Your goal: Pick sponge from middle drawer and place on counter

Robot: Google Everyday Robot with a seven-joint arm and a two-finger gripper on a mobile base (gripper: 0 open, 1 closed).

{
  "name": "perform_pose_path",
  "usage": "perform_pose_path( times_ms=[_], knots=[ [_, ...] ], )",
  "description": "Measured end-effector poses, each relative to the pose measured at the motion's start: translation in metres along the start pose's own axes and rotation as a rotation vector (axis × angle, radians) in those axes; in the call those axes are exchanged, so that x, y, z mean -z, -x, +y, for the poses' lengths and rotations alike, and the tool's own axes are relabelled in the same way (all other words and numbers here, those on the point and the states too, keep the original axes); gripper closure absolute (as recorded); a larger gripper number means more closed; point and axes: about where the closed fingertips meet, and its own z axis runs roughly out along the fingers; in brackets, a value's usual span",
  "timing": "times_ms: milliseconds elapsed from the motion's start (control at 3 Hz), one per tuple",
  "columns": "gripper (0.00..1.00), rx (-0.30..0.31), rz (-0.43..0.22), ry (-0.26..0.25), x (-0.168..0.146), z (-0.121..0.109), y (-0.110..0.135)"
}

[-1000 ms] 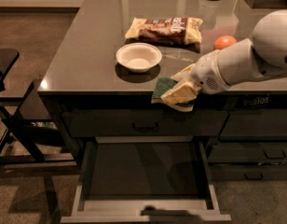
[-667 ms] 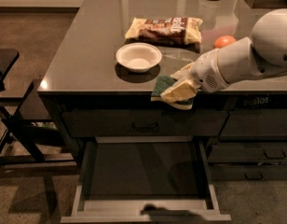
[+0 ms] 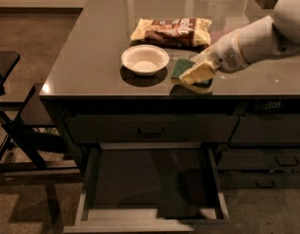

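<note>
The sponge [image 3: 182, 68], dark green over yellow foam, is at the counter [image 3: 91, 57] surface just right of the white bowl, near the front edge. My gripper [image 3: 201, 72] comes in from the right on a white arm and is shut on the sponge. Whether the sponge touches the counter top or hangs just above it I cannot tell. Below, the middle drawer [image 3: 89, 179] stands pulled open toward the camera, and its dark floor shows nothing inside.
A white bowl [image 3: 145, 59] sits mid-counter. Behind it lies a snack bag [image 3: 172, 30]. The top drawer front [image 3: 150, 129] with its black handle is closed. Narrower drawers [image 3: 269, 160] stand at the right. A dark chair frame [image 3: 13, 126] is at the left.
The gripper has carried the sponge from in front of the counter's edge back and up over the counter top, beside the bowl. The arm now hides the orange fruit.
</note>
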Motion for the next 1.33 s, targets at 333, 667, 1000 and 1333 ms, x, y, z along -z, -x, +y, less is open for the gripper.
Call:
perform_pose_path(
  times_ms=[333, 667, 1000, 1333],
  knots=[
    [1.00, -0.010, 0.017, -0.023, 0.005, -0.029, 0.000],
    [1.00, -0.033, 0.033, -0.032, 0.001, -0.050, -0.010],
    [1.00, -0.058, 0.054, -0.032, -0.009, -0.066, -0.024],
    [1.00, -0.079, 0.061, -0.024, -0.019, -0.074, -0.035]
  ],
)
